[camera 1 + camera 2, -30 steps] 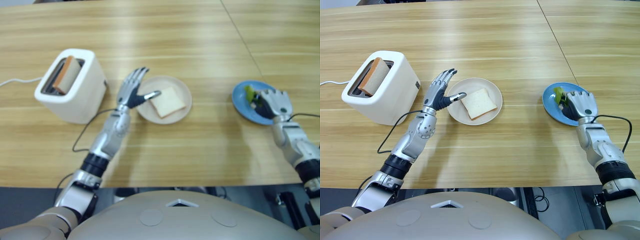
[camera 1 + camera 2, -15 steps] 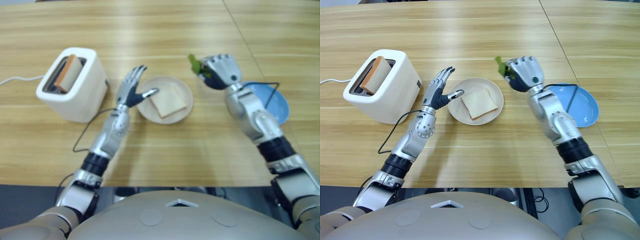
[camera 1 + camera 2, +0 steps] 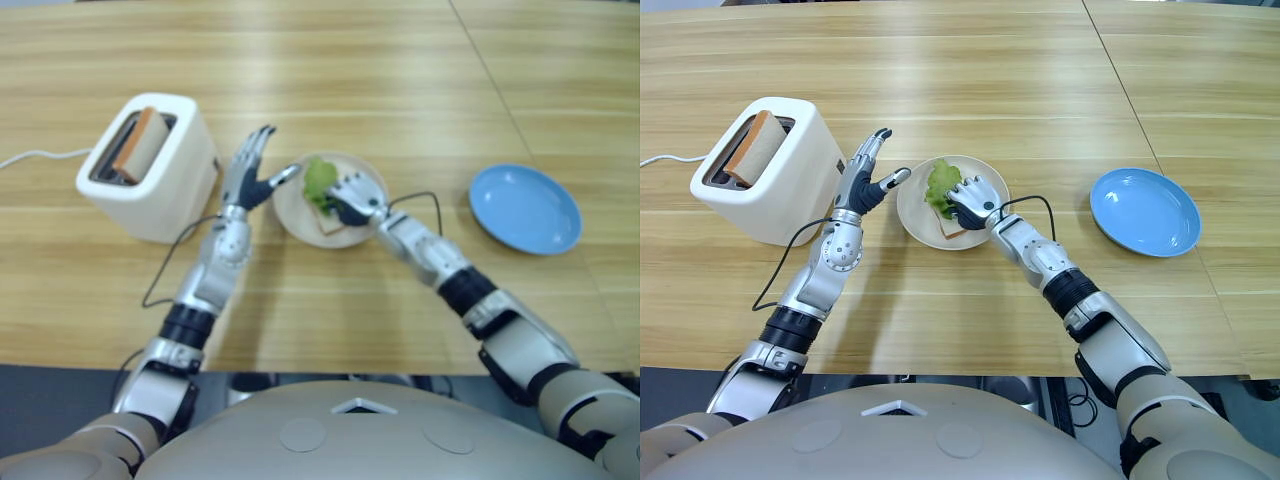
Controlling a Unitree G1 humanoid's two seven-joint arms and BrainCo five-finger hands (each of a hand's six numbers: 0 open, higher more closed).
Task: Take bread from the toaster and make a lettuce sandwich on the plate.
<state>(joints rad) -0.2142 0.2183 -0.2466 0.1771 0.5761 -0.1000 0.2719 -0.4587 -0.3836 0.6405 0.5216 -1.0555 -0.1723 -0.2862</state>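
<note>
The right hand (image 3: 975,200), clamped on lettuce (image 3: 938,186), should lower it flat onto the bread (image 3: 952,229) before letting go.

Gap between toaster (image 3: 780,200) and beige plate (image 3: 912,212): taken up by raised left hand (image 3: 862,185) | plate top: covered by right hand (image 3: 975,200) and lettuce (image 3: 938,185) | toaster slot: reachable from above, bread slice (image 3: 750,148) standing in it | bare tabletop (image 3: 1060,160): seen between beige plate and blue plate (image 3: 1145,212)

The table (image 3: 990,60) is grained wood, the toaster (image 3: 792,192) smooth white plastic, the blue plate (image 3: 1145,212) glossy
</note>
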